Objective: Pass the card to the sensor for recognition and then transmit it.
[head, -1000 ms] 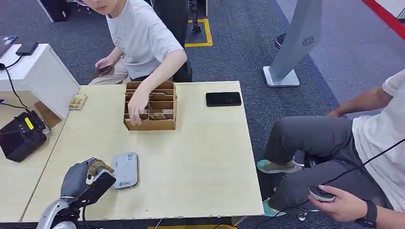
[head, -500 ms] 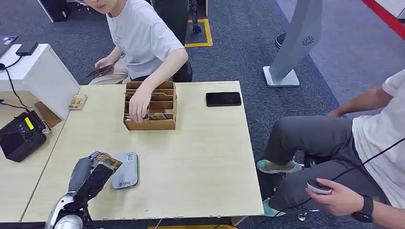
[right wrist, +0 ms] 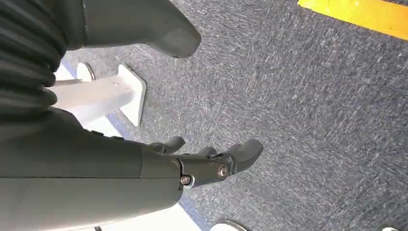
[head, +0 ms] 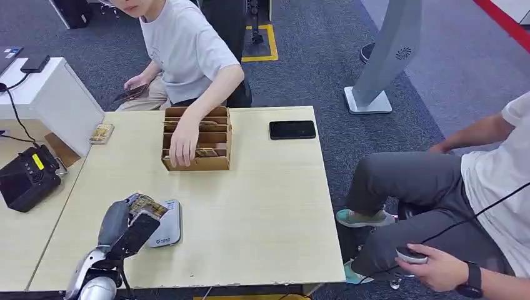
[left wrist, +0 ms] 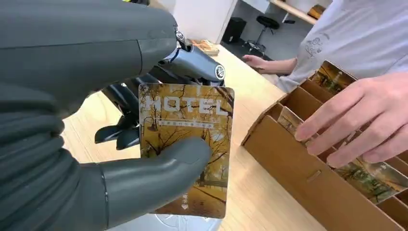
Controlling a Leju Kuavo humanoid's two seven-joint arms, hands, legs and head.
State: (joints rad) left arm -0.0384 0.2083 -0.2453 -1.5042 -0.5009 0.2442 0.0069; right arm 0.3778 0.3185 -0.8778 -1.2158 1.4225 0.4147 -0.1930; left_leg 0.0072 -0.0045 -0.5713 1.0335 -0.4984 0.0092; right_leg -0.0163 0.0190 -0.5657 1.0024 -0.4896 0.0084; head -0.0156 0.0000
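**A:** From the head view, what should the robot do right now?

**B:** The left hand [head: 128, 226] is holding the card [head: 145, 205] over the near left part of the table [head: 262, 206]. The card hangs above the left edge of the grey sensor [head: 166, 223]. I think it should slide the card a bit more to the right, keep it flat over the sensor, and wait there a moment (I can't tell if the two are touching).

**A:** What else is on the table?

**B:** A cardboard card box [head: 197, 139] sits at the far side, and a person's hand [head: 182, 141] is reaching into it. A black phone [head: 292, 129] lies to the right of the box. A black device [head: 26, 177] sits on the next table to the left. Another person sits on the right with a controller [head: 412, 255]. The floor is grey carpet.

**A:** And the left wrist view?

**B:** The thumb [left wrist: 159, 180] presses the card [left wrist: 187, 144] against the dark fingers behind it. The card says HOTEL and shows yellow trees. The grip looks firm (good, so it should not slip). The card box [left wrist: 308, 178] is close by, and the person's hand [left wrist: 361, 118] is over its slots, so the robot should stay well away from it.

**A:** The right wrist view?

**B:** The right hand [right wrist: 211, 161] hangs over the carpet. It holds nothing, and its fingers are a little bent and spread apart.
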